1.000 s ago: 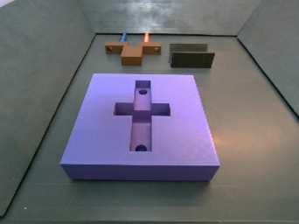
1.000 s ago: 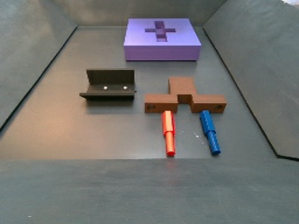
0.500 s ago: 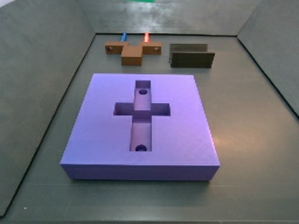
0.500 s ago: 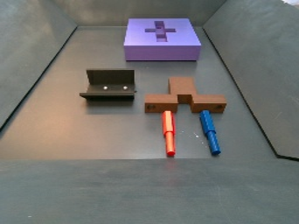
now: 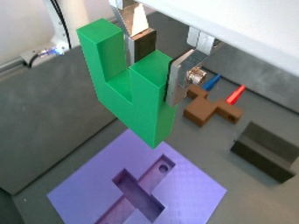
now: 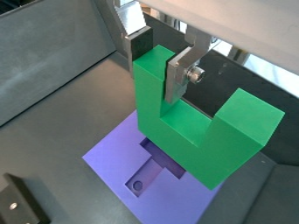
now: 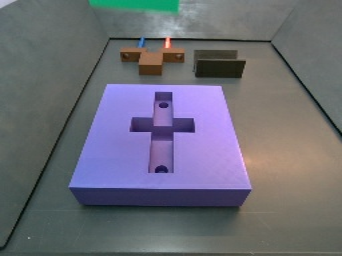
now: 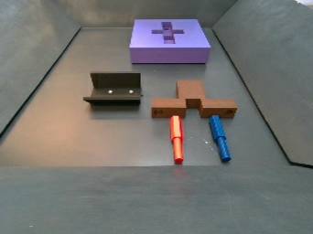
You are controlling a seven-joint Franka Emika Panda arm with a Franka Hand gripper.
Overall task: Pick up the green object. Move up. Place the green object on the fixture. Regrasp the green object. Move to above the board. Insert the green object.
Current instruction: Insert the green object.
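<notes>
Looks like we're near the end: the two-finger gripper (image 5: 155, 59) is clamped on the bright green chunky plastic block (image 5: 128, 80), hanging high over the big purple slab board (image 6: 122, 157) with its cross-shaped recess (image 5: 142, 184). Dark L-shaped fixture (image 8: 113, 90) sits empty, so only lowering and inserting seems left.
</notes>
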